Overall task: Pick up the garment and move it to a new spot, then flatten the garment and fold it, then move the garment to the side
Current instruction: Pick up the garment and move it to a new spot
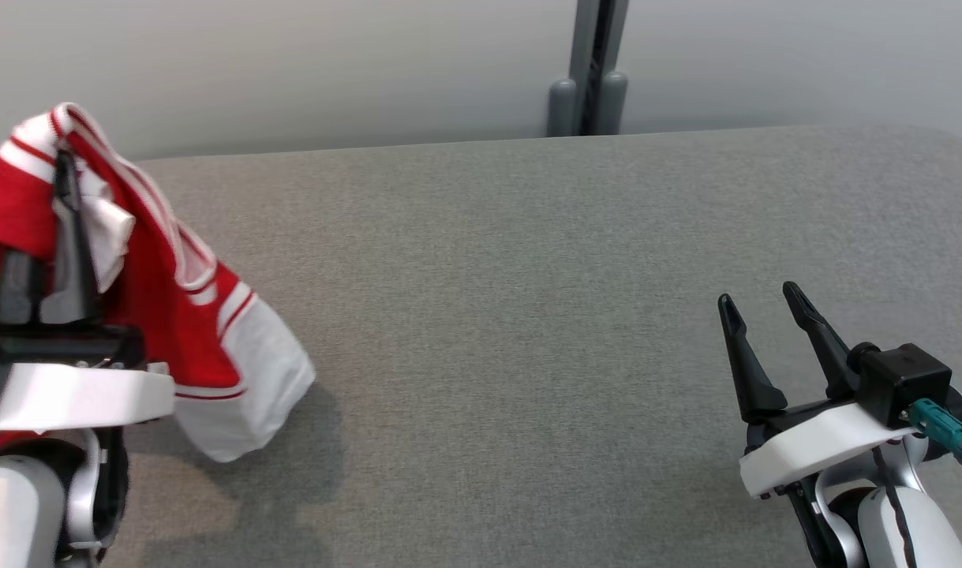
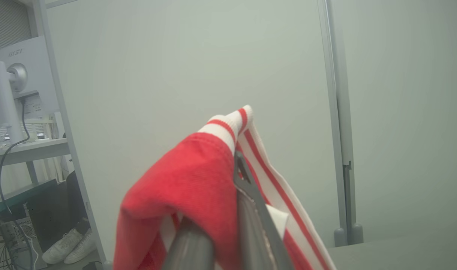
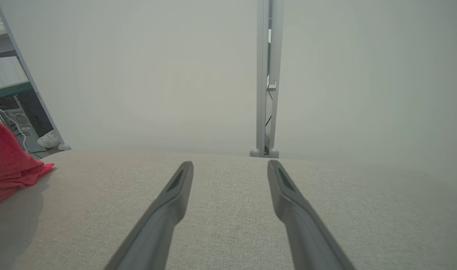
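Observation:
The garment is red with white stripes and white panels. It hangs bunched from my left gripper at the far left of the grey table, its lower white end drooping down to the surface. That gripper is shut on the garment; in the left wrist view the cloth drapes over both fingers and hides one tip. My right gripper hovers well above the table's right side, open, with nothing between its fingers. A red edge of the garment shows at the far left of the right wrist view.
A pale partition wall stands behind the table, with a grey post at its middle. Beyond the table's left end are a desk with a monitor and white shoes on the floor. Bare grey cloth stretches between the two grippers.

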Controlling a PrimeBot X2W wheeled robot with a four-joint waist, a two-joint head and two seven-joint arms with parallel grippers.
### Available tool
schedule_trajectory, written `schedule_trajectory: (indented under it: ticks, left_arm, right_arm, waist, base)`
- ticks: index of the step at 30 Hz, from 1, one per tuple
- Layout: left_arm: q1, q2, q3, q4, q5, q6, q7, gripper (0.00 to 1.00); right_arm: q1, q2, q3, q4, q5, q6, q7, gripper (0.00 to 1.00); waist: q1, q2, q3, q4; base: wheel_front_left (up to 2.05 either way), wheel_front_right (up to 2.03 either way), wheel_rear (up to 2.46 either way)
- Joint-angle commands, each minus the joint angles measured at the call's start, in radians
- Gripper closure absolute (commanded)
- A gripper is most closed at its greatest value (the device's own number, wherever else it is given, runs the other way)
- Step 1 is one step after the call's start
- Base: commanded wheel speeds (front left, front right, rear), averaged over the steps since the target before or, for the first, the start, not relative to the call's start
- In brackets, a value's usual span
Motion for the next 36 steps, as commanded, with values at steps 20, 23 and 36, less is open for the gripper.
schedule_trajectory:
  ticks: [20,23,36]
  left_arm:
    - [-0.224,-0.299,-0.498,0.434,-0.035,-0.261,0.031,1.0]
    - [-0.234,-0.316,-0.525,0.529,-0.043,-0.292,0.027,1.0]
    - [-0.281,-0.348,-0.603,0.763,-0.057,-0.369,-0.043,0.0]
  right_arm:
    - [-0.023,-0.003,0.003,0.006,0.067,0.0,-0.06,0.0]
    - [-0.026,-0.003,0.004,0.015,0.074,0.0,-0.069,0.0]
    - [-0.045,-0.004,-0.018,0.07,0.068,0.0,-0.1,0.0]
  waist:
    - [0.0,0.0,0.138,-0.354]
    - [0.0,0.0,0.15,-0.362]
    - [0.0,0.0,0.14,-0.32]
  base:
    - [0.0,0.0,0.0]
    - [0.0,0.0,0.0]
    - [0.0,0.0,0.0]
